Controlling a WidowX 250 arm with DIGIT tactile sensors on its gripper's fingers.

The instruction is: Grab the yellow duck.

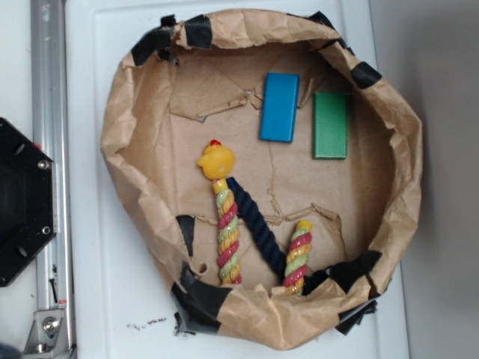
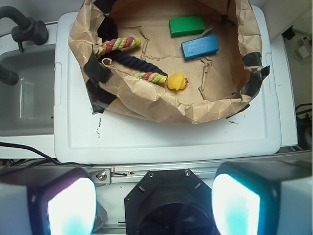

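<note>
Yellow duck (image 1: 216, 161) is seen lying on the floor of the brown paper basin (image 1: 120, 127), left of centre, next to a striped rope (image 1: 227, 235) running toward 6 o'clock. A blue block (image 1: 280, 107) and green block (image 1: 331, 125) are placed at about 1 o'clock from it, close together. Fingers (image 2: 71, 205) are spread wide, nothing gripped, held over the white worktop (image 2: 171, 137) clear of the basin

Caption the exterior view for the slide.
Yellow duck by a striped rope in a paper-lined bin, beside blue and green blocks.
</note>
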